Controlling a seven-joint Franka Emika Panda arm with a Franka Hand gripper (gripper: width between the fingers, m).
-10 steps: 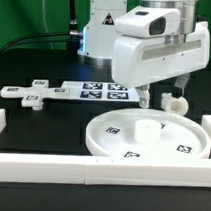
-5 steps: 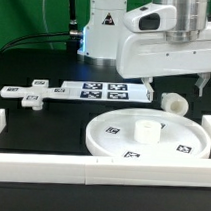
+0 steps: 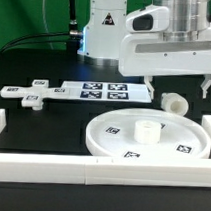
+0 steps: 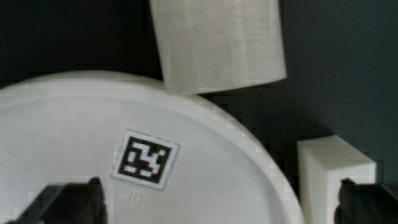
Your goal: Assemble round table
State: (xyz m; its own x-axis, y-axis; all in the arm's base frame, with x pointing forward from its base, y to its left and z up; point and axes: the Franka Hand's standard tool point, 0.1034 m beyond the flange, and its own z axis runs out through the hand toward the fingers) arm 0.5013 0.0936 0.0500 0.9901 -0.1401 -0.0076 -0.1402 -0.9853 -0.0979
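The end effector is hovering with its fingers spread wide, gripping nothing. In the exterior view, the short cylinder leg is lying on the black tabletop, at one o'clock from the rimmed disc.

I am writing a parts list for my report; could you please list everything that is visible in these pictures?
Large rimmed white plastic disc with central hub: one, white, flat on the table behind the front rail.
Short white plastic cylinder leg: one, white, lying on its side behind the disc.
Small flat white base piece: one, white, at the exterior view's left.
Marker board: one, white with black tags, behind the disc.
Long straight white border rails: three seen, white, front and both sides.
Black table: one, under everything.
Gripper: one, white with dark fingers, open, empty, above the leg.
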